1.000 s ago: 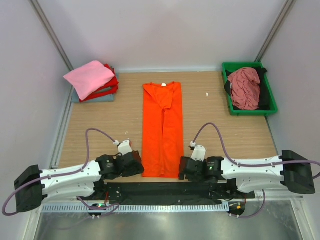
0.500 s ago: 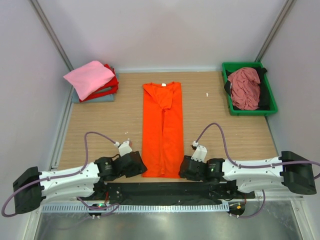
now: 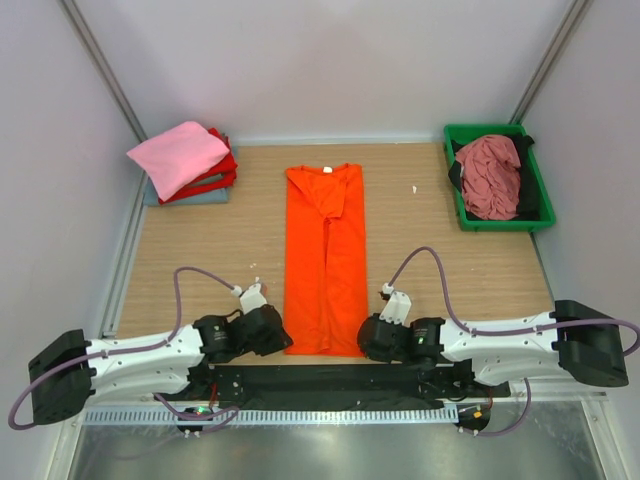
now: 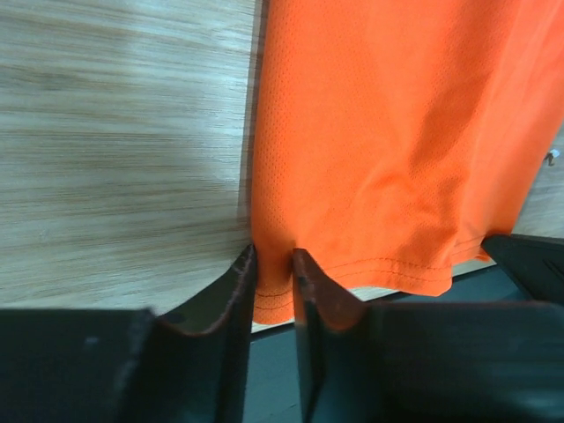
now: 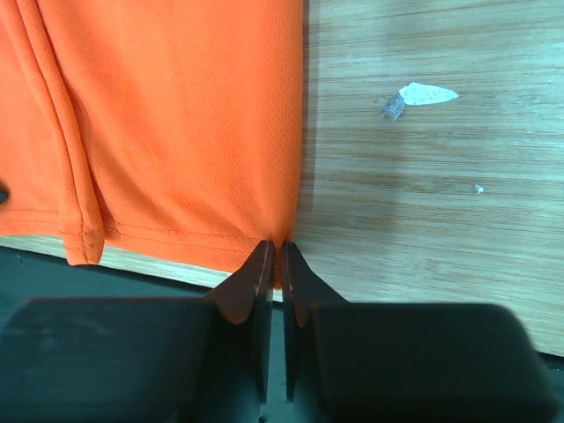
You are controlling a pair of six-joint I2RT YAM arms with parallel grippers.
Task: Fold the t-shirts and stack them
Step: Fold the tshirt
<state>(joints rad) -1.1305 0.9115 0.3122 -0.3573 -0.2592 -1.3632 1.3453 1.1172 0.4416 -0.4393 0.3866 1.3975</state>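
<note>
**Both hem corners pinched: watch for a thin bite**

Your left jaws stand narrow, with the near-left hem corner of the orange t-shirt (image 4: 388, 132) caught between them. Your right jaws are pressed almost together on the near-right corner, and only a sliver of cloth shows in the gap. The shirt runs straight away from both jaws, flat on the counter (image 3: 220, 260) as a long strip with its collar at the far end.

The right bite sits at the very edge of the hem, so I judge the cloth could slide out once you lift. If either pinch has caught only the top layer, the side folds would peel open. Raising one arm ahead of the other would skew the crease.

Far beyond the left jaws is the folded stack, with the light pink tee (image 3: 178, 155) on top. Far beyond the right jaws, the green tray (image 3: 540, 222) holds the dusty rose tee (image 3: 488, 175).

You cannot tell how many layers each pinch holds. From above, both wrists cover the pinched corners.
</note>
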